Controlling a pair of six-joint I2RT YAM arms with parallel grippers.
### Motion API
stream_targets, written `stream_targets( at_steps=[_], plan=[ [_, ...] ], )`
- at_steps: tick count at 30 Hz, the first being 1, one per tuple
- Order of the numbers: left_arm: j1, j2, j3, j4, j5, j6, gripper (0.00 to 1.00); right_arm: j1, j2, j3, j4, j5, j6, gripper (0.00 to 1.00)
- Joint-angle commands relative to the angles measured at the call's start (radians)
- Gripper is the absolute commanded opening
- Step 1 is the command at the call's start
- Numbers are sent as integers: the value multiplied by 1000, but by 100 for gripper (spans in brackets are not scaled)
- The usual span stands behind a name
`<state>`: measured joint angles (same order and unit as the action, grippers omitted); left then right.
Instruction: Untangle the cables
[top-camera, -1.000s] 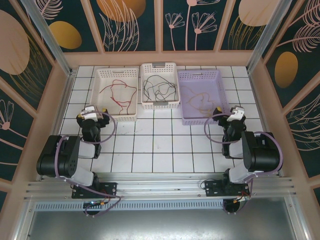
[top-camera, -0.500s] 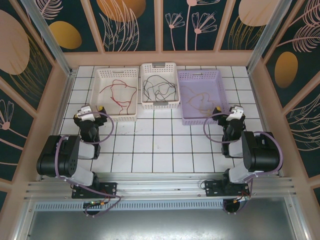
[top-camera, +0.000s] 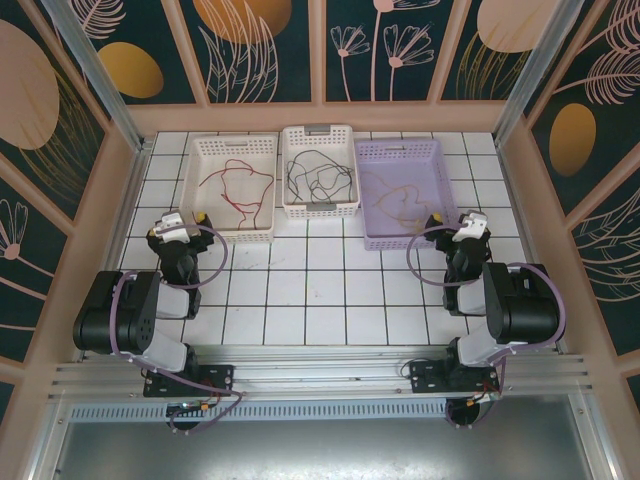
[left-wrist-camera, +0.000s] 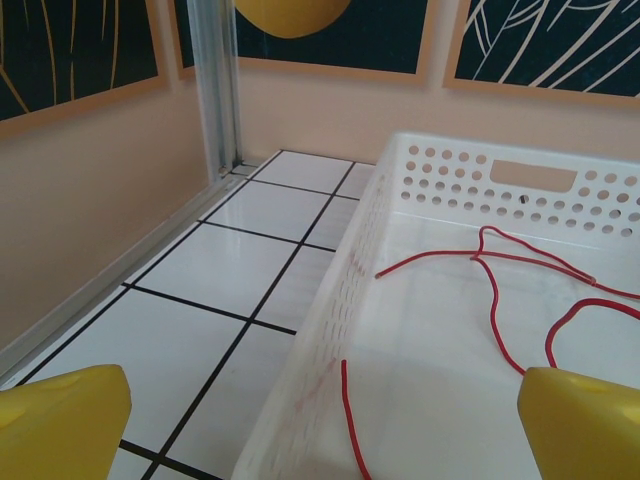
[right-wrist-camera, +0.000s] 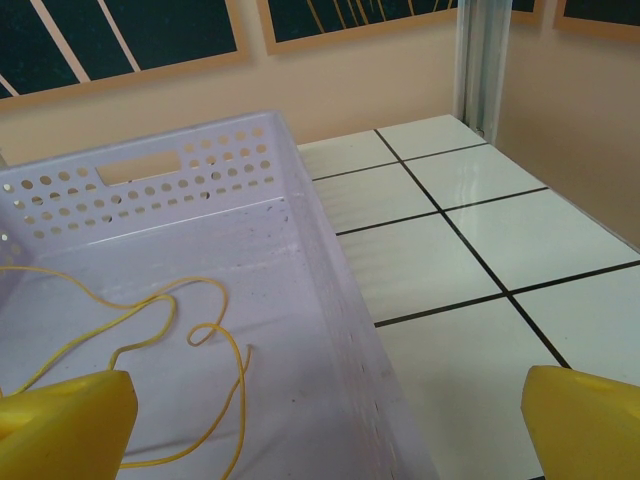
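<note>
Three in a row: left white basket (top-camera: 205, 150) held the red cable (top-camera: 238, 190), middle white basket (top-camera: 318, 208) the black cable (top-camera: 318, 180), lilac basket (top-camera: 398, 148) the yellow cable (top-camera: 400, 205), each looping loosely along its basket's length, while left gripper (top-camera: 183, 221) and right gripper (top-camera: 455, 221) gaped wide and empty over the tiled table (top-camera: 300, 285), floral panels (top-camera: 260, 40) around.

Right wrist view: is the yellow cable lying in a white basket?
No, the yellow cable lies loose on the floor of the lilac basket.
</note>
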<state>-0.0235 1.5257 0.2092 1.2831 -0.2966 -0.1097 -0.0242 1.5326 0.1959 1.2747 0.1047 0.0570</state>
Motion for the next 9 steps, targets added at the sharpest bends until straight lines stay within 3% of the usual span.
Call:
stream_targets(
  at_steps=[1,9],
  plan=[
    [4,-9,-5,47,-9,-17,98,9,6,18,12,7,-11,99],
    [5,-8,-4,45,-3,-15,99,8,7,17,11,7,-11,99]
  ],
)
